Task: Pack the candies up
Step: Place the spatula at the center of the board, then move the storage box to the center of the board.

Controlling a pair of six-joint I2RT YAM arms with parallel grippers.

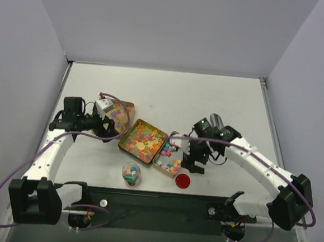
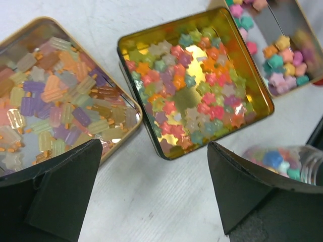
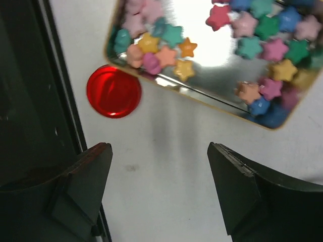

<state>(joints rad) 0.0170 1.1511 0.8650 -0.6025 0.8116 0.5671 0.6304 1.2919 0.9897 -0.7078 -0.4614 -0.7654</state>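
Left end effector (image 2: 154,171) and right end effector (image 3: 159,151) both gape, empty. Candies (image 1: 143,141) lie in open tins (image 2: 187,98) and a jar (image 1: 131,182) (red lid (image 1: 183,181) off) mid-surface. Judged between grasps; next calls for a fresh pick.

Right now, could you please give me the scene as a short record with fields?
left tin: open, popsicle-shaped candies
middle tin: open, star candies
right tin: open, star candies, part of the bottom bare
jar: clear, standing in front of the middle tin, candies inside
lid: red, flat on the table by the right tin
left jaws: open, empty
right jaws: open, empty, over bare table near the lid
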